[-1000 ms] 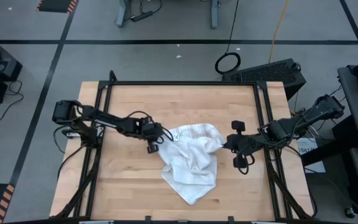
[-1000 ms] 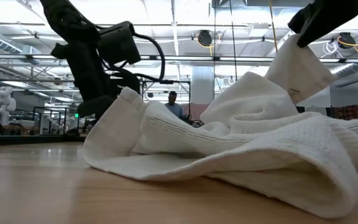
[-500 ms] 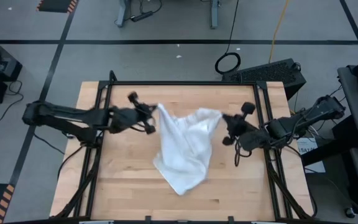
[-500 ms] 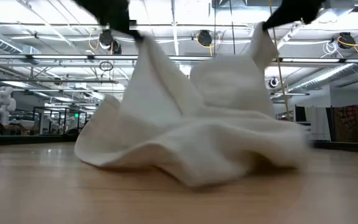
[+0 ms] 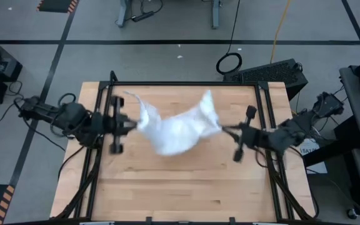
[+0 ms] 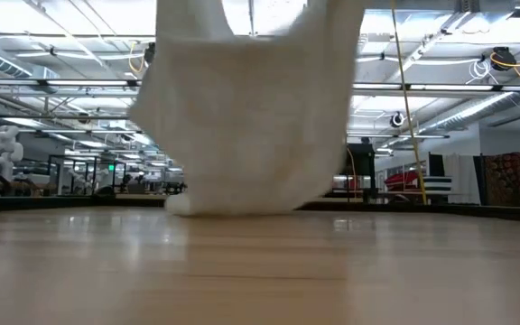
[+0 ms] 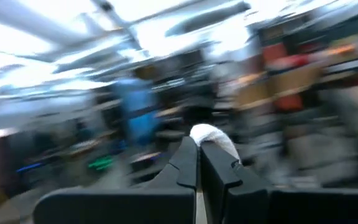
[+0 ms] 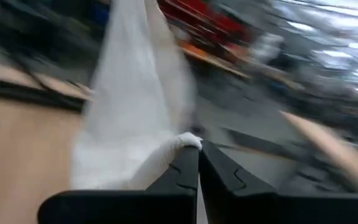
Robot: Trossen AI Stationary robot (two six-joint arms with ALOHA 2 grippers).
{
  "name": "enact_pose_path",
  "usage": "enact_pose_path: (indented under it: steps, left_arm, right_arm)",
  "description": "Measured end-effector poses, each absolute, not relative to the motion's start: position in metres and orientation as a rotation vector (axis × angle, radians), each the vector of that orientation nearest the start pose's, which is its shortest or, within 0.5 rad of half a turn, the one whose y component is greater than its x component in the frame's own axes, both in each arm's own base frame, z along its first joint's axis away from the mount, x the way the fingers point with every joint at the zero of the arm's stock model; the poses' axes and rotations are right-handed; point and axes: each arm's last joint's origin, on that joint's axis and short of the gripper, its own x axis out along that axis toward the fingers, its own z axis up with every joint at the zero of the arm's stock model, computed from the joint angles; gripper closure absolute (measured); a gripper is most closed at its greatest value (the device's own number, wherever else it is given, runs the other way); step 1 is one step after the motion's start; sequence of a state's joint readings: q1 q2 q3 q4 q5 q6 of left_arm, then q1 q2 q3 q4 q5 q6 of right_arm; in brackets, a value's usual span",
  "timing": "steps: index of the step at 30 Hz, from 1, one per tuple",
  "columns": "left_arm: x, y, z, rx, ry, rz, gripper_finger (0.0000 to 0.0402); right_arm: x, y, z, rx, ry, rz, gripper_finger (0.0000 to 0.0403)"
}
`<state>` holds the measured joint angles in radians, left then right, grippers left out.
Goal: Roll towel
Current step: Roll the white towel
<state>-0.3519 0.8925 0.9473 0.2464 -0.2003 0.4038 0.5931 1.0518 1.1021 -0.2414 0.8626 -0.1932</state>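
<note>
The white towel point(image 5: 170, 131) hangs spread between my two grippers over the middle of the wooden table point(image 5: 180, 194). My left gripper point(image 5: 132, 122) is shut on its left end and my right gripper point(image 5: 222, 129) on its right end. In the low view the towel point(image 6: 242, 108) drops as a broad sheet; its lower edge point(image 6: 242, 206) is close to the tabletop, and I cannot tell whether it touches. Both grippers are above that view's top edge. Each wrist view shows shut fingers with white cloth at their tips. My left gripper point(image 7: 199, 146) pinches a small bunch of the towel's upper left end point(image 7: 213, 134) between its two fingers. The fingers lie about level and come from the table's left side. The cloth hangs below and sags toward the other gripper. My right gripper point(image 8: 198, 152) pinches a bunched bit of the towel's upper right end point(image 8: 182, 142) between its two fingers. The fingers lie about level and come from the table's right side. The rest of the towel point(image 8: 129, 106) hangs away from them toward the table's middle.
Black frame rails run along the table's left side point(image 5: 105, 112) and right side point(image 5: 267, 112), under the arms. Bare wood lies in front of the towel toward the near edge. A cable ring point(image 5: 229, 62) lies on the floor beyond the far edge.
Both grippers have risen and tipped from pointing down to about level, the left one also drawing back toward the table's left edge. The towel, a crumpled heap on the table a second ago, has been lifted and now hangs spread between them.
</note>
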Motion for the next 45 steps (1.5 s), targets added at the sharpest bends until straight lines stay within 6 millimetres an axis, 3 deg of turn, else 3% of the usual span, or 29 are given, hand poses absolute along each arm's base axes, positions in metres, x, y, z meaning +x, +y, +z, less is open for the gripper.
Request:
enact_pose_path:
  steps: [2,5,11,14,18,25,31,36,45]
  left_arm:
    - [0.175,-0.069,0.412,0.317,-0.342,-0.212,0.0399]
    - [0.170,-0.076,0.413,0.304,-0.350,-0.236,0.0400]
    - [0.170,-0.069,0.412,0.319,-0.248,0.120,0.0400]
    - [0.172,-0.063,0.406,0.337,-0.166,0.226,0.0400]
    - [0.176,-0.065,0.390,0.283,-0.042,0.106,0.0400]
    - [0.191,-0.070,0.339,0.136,0.273,0.127,0.0400]
    - [0.208,-0.071,0.298,0.125,0.395,0.294,0.0399]
    - [0.222,-0.059,0.269,0.147,0.451,0.529,0.0393]
    - [0.236,-0.042,0.223,-0.002,0.609,0.715,0.0390]
  right_arm:
    - [0.185,0.113,0.390,-0.266,0.180,-0.103,0.0403]
    - [0.177,0.126,0.386,-0.200,0.231,0.079,0.0403]
    - [0.164,0.135,0.372,-0.076,0.370,0.151,0.0403]
    - [0.162,0.134,0.356,-0.037,0.465,0.112,0.0403]
    - [0.163,0.135,0.320,-0.044,0.596,0.063,0.0403]
    - [0.165,0.129,0.277,-0.082,0.676,-0.083,0.0403]
    - [0.168,0.115,0.275,-0.204,0.542,-0.362,0.0403]
    - [0.174,0.099,0.279,-0.365,0.455,-0.583,0.0403]
    - [0.188,0.072,0.278,-0.328,0.457,-0.776,0.0403]
